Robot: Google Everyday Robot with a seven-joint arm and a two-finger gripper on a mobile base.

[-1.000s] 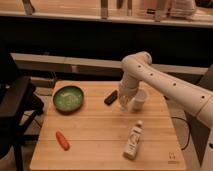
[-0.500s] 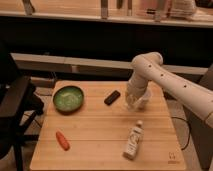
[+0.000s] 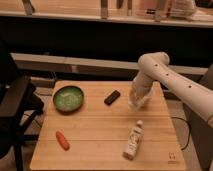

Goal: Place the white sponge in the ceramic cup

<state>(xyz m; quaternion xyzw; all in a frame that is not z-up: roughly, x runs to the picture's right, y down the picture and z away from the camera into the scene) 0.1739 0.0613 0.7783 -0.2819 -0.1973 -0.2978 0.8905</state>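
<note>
While the gripper [image 3: 136, 98] is hovering with fingers closed at the ceramic cup [image 3: 143, 103] near the table's [image 3: 100, 135] far right corner, you are probably nearing the drop (the white sponge is showing nowhere else; held or already in, I cannot tell).

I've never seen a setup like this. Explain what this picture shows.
This is a robot's white arm, reaching in from the right over a wooden table. One camera looks down on the table. At the arm's end is a two-finger gripper, shut, well above the table's far right part. On the table lie a green bowl, a small black object, an orange carrot-like piece and a white bottle on its side. Whether the gripper holds the white sponge cannot be made out.
</note>
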